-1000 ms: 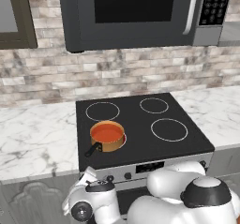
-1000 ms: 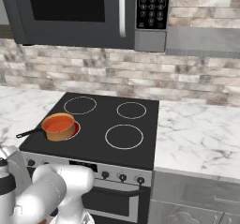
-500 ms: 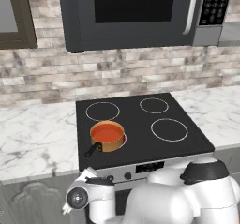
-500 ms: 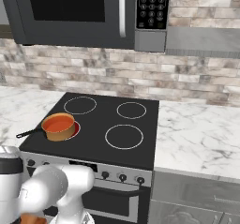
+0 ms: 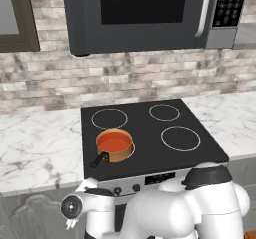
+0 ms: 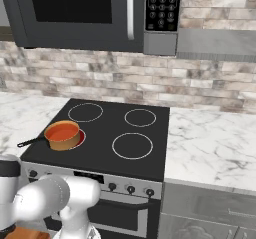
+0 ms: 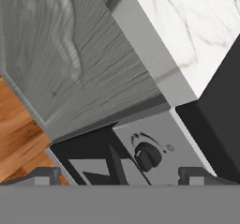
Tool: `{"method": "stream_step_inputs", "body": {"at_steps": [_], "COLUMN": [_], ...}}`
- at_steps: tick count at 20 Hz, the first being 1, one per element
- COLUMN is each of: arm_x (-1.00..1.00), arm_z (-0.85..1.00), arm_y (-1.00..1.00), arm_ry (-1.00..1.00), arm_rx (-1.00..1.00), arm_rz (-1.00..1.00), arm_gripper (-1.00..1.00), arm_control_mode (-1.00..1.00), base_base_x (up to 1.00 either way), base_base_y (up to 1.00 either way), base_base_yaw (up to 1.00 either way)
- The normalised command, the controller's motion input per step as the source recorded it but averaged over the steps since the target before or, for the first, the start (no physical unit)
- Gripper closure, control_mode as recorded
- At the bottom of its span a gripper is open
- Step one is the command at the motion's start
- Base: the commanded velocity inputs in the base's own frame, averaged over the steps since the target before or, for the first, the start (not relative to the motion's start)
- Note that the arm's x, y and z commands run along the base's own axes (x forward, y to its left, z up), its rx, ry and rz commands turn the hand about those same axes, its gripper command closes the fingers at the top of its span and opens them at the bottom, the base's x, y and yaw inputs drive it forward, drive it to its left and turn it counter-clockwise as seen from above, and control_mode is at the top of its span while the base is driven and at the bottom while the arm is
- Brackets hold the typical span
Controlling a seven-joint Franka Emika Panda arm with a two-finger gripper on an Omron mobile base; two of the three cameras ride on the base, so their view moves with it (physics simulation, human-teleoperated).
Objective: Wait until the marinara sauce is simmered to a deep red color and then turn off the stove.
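The fingers (image 7: pixel 119 174) stand wide apart, holding nothing, low before a dark knob (image 7: pixel 147 155) on the stove (image 5: pixel 150 133) front panel. Beyond, at the cooktop's front left corner, the saucepan (image 5: pixel 115 146) holds orange-red marinara sauce (image 5: pixel 114 142). The marble worktop (image 6: pixel 210 143) flanks both sides; the microwave (image 5: pixel 145 13) hangs above.

My own white arm hides part of the stove's front panel (image 5: pixel 160 177) and much of the oven door (image 6: pixel 120 215). Ahead of my gripper (image 7: pixel 119 175), one knob (image 7: pixel 147 155) shows, its markings too small to read. The microwave (image 5: pixel 145 13) is cut off above.
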Motion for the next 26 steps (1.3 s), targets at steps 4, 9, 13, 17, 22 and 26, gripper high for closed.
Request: {"method": "stream_step_inputs", "body": {"at_steps": [4,9,13,17,22,26], "arm_x": [0.0,0.0,0.0,0.0,0.0,0.07], "arm_z": [-0.08,-0.09,-0.12,-0.17,-0.14,-0.06], "arm_y": [-0.13,-0.21,-0.24,-0.16,-0.25,-0.14], "arm_ry": [0.0,0.0,0.0,0.0,0.0,-0.04], "arm_rx": [-0.02,-0.03,0.0,-0.02,-0.03,-0.03], "arm_rz": [0.07,0.09,0.1,0.1,0.14,0.08], "arm_gripper": [-1.0,-1.0,-1.0,-1.0,-1.0,-1.0], "arm_control_mode": [-1.0,-1.0,-1.0,-1.0,-1.0,-1.0], "base_base_x": [0.0,0.0,0.0,0.0,0.0,0.0], "base_base_y": [0.0,0.0,0.0,0.0,0.0,0.0], "base_base_yaw": [0.0,0.0,0.0,0.0,0.0,0.0]}}
